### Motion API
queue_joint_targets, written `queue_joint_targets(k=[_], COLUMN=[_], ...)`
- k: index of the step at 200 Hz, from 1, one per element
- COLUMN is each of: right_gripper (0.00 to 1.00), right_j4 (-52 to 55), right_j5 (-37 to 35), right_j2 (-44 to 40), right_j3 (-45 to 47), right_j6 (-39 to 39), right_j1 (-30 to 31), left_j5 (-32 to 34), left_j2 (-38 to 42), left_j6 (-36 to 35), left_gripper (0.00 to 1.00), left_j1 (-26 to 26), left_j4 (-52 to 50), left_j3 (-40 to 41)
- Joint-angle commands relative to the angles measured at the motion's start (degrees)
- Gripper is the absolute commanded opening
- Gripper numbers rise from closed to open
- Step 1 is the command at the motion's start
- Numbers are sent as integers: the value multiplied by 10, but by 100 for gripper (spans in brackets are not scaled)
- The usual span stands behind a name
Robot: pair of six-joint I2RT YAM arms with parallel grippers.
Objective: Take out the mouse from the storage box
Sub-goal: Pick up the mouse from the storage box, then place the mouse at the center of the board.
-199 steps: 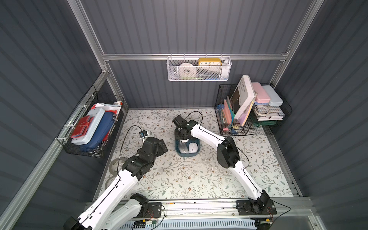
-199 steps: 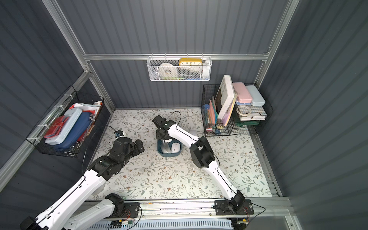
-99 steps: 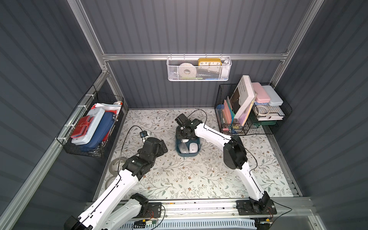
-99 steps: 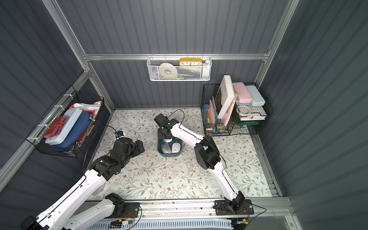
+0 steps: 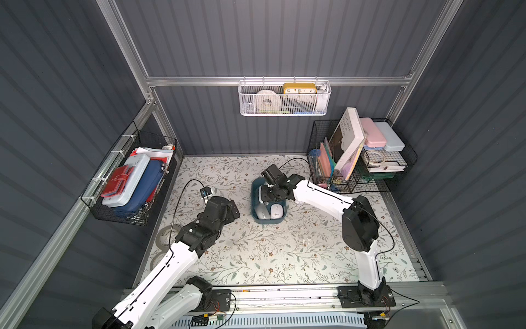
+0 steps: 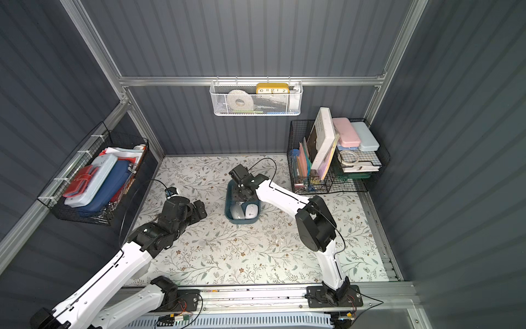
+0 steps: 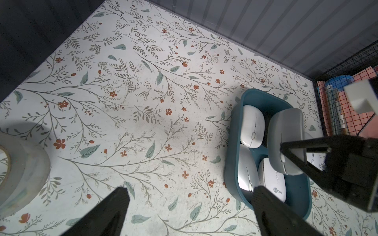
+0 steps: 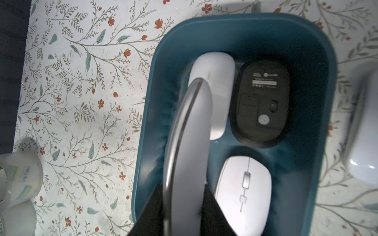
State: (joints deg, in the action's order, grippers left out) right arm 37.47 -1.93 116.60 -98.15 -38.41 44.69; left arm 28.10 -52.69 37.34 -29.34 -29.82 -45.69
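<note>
The right gripper [image 8: 184,206] stays shut tight on a grey mouse [image 8: 188,132], which stands on edge between the two black fingers [image 8: 151,216] and juts well past their tips. Over the last second the wrist has drifted from the far end of the storage box [image 8: 151,143] toward its middle while the elbow swung outward, grip unchanged. I judge the mouse caught and coming up, yet it hangs over the box's inside, so it is not out. Just beyond the fingertips, down in the box, lie a white mouse [image 8: 245,183] showing its scroll wheel, a second white mouse [image 8: 216,81] partly behind the held one, and a black mouse [image 8: 263,102] belly up. Outside the wall, to one side of the fingers, a pale mouse [image 8: 366,132] lies on the floral mat [image 8: 81,102]. Well away, the left gripper [image 7: 191,190] gapes empty above the mat. The held mouse is blurred, where the fingers touch it is hidden, and whether it clears the rim I cannot tell.
</note>
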Motion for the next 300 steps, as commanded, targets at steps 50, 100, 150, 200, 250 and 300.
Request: queue_joint_targets(k=[50,100,150,200,250,300], right_gripper=[21,22,22,22,21,21], right_j4=[-60,-147,-160,-210,-265,-318], right_j5=[-11,43,49,80,116,151], right_j2=[-162,-268,-337,-366,-327,-281], right_j3=[158,328,416,513,533,546], right_j6=[-33,-71,-73,-84,-73,-71], right_j1=[-4,-30,-50,-84,-103,-135], left_j5=[-5,-2,-3,-9,-12,-10], left_j2=[-1,4,-7,-18,-35,-33], left_j6=[1,-4,-5,-5,-4,-7], left_gripper=[99,99,99,99,99,99], left_j1=[0,0,0,0,0,0], left_j4=[-4,-6,-8,-2,0,-3], left_j3=[5,3,-8,-14,-25,-25])
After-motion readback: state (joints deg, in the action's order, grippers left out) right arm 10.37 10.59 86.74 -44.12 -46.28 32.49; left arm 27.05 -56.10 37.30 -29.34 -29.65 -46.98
